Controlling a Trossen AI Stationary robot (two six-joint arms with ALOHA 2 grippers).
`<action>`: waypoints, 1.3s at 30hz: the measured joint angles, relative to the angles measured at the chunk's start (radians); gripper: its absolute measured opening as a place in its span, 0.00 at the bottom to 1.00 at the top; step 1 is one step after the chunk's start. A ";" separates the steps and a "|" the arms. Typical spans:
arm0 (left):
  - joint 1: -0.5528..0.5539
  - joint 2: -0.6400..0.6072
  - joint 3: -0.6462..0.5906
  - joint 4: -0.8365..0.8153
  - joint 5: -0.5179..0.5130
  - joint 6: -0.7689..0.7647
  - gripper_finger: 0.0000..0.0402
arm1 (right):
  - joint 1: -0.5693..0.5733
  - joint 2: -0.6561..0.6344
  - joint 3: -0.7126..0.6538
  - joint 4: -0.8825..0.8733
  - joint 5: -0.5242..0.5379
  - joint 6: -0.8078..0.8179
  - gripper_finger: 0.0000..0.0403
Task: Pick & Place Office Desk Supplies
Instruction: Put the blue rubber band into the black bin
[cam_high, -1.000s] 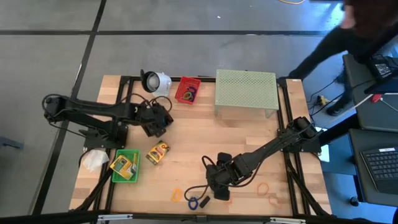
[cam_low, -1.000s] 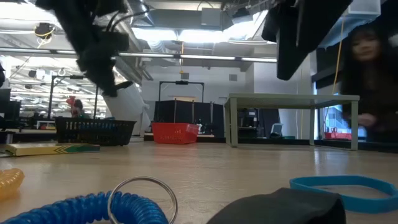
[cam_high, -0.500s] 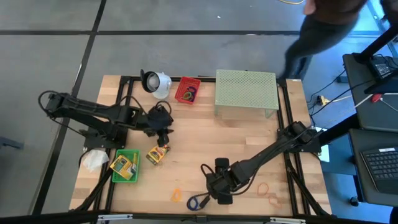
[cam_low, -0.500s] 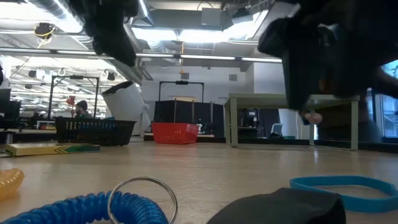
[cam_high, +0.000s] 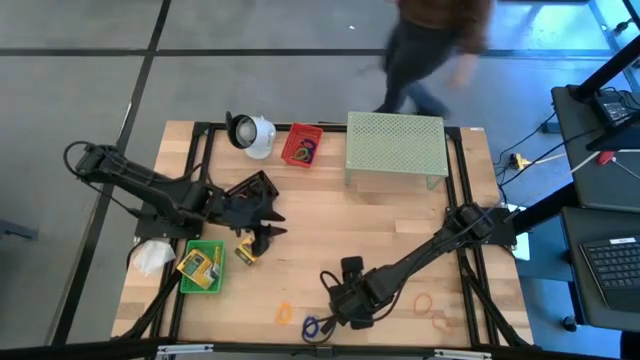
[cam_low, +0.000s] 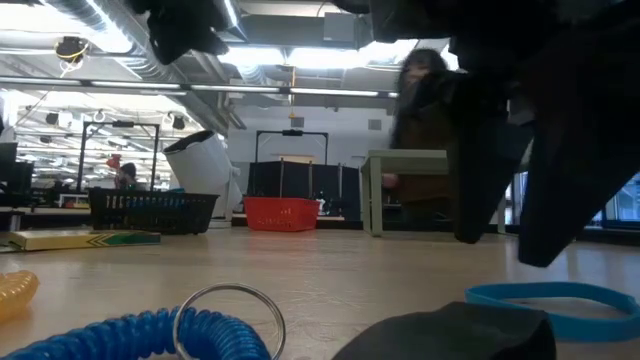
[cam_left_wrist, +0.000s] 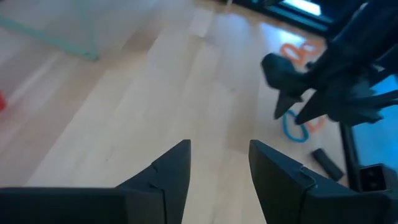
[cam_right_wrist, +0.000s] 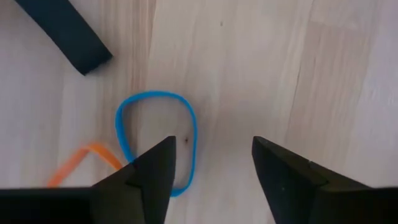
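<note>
Down near the table's front edge, the right gripper (cam_high: 345, 305) hung with fingers parted and empty, just above a blue rubber band (cam_right_wrist: 157, 140) lying flat on the wood, an orange band (cam_right_wrist: 84, 163) touching it on one side; a blue coiled loop (cam_high: 310, 325) lay just beside. Meanwhile the left gripper (cam_high: 268, 222) — fingers apart, holding nothing — hovered over a yellow-green crayon box (cam_high: 246, 251); another box sat in the green bin (cam_high: 201, 267).
</note>
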 joint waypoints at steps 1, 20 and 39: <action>-0.006 0.000 0.000 0.010 0.000 0.000 0.39 | 0.000 0.000 0.000 0.007 0.000 0.000 0.51; -0.040 0.000 0.000 0.060 -0.003 0.000 0.39 | 0.013 0.058 0.004 0.057 -0.015 0.000 0.28; -0.042 0.000 0.000 0.059 0.008 0.051 0.39 | -0.047 -0.023 -0.004 0.013 -0.060 0.072 0.01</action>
